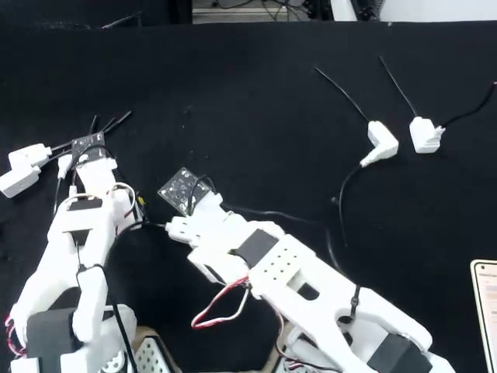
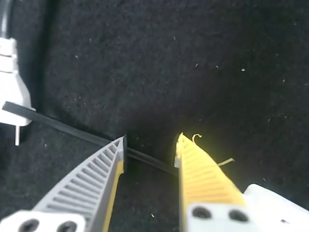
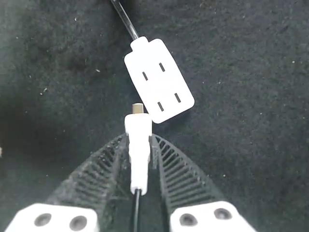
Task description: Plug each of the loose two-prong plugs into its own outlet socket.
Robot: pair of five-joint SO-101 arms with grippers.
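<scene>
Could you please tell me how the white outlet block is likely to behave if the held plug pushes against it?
The flat white plastic outlet block looks light and lies loose on the black cloth, so it would probably slide or swivel. Its thin black cord looks floppy and likely offers little restraint.

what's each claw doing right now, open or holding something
left claw: open, empty, over a black cable
right claw: shut on a white plug, just short of the outlet socket
</scene>
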